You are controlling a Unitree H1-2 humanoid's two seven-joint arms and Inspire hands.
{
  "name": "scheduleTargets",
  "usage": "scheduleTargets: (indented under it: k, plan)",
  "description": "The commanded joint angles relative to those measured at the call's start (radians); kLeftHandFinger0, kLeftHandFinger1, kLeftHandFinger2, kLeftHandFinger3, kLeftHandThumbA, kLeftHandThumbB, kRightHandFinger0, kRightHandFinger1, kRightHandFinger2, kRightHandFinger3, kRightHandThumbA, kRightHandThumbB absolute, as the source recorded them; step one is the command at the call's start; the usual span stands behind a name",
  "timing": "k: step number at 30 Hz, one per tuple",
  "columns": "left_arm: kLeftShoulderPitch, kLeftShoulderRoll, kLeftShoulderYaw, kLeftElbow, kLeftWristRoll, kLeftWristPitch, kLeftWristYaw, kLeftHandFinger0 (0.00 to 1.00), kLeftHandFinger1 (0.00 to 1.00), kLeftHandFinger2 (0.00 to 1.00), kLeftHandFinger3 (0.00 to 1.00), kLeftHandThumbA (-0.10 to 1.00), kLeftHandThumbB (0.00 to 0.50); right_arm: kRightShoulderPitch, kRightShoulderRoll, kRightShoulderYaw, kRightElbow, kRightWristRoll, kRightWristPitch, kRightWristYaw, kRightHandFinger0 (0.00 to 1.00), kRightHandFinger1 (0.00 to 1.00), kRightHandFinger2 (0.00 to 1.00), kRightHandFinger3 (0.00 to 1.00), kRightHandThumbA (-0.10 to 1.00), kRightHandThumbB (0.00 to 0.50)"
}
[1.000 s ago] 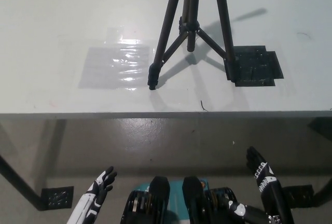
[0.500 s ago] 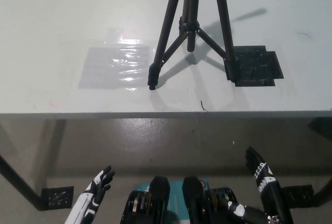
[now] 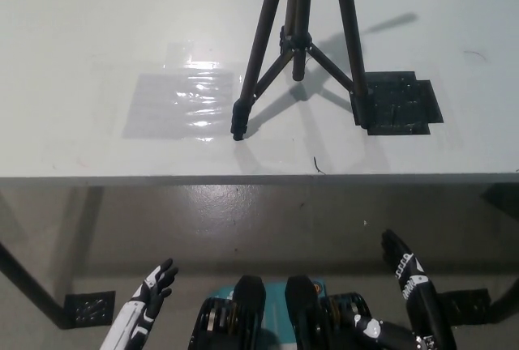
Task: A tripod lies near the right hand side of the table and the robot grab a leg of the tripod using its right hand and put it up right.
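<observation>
I am looking down at the tripod (image 3: pixel 296 42), and it is already standing upright on the table (image 3: pixel 97 34), toward the right half and close to the near edge. Two of its feet are showing clearly: one is resting on bare table beside a glossy clear patch (image 3: pixel 182 99), the other is sitting at the edge of a dark square mat (image 3: pixel 401 103). The third leg is coming down behind the centre post, its foot on the table partly hidden by the collar. Spread like this, with the braces holding the legs out from the centre column, it is carrying its own weight, which I take to be why nothing is gripping it.

The tripod is black all over, slim tubular legs with thicker rubbery feet, short struts meeting at a collar on the centre post. Its top is cut off by the frame. It is throwing a sharp shadow to the right.

I am keeping both arms low, below the table edge and well apart from the tripod. The right robot hand (image 3: pixel 403 267) is hanging at the lower right, empty, fingers extended. The left robot hand (image 3: pixel 156 283) is resting at the lower left, likewise released and holding nothing. Judging by this, the standing-up step is looking done and I am only parking the arms clear so as not to knock a leg.
</observation>
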Motion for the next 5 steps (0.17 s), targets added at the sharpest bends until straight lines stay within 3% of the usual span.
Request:
scheduleTargets:
  k: [1,5]
  plan:
    - [-0.003,0.000,0.007,-0.032,-0.011,-0.008,0.001,1.00,1.00,1.00,1.00,1.00,0.377,-0.016,0.003,0.006,-0.013,-0.015,-0.047,-0.007,1.00,1.00,1.00,1.00,1.00,0.343]
    - [-0.003,-0.003,0.009,-0.027,-0.009,-0.018,0.005,1.00,1.00,1.00,1.00,1.00,0.372,-0.015,0.001,0.007,-0.015,-0.022,-0.047,-0.011,1.00,1.00,1.00,1.00,1.00,0.340]
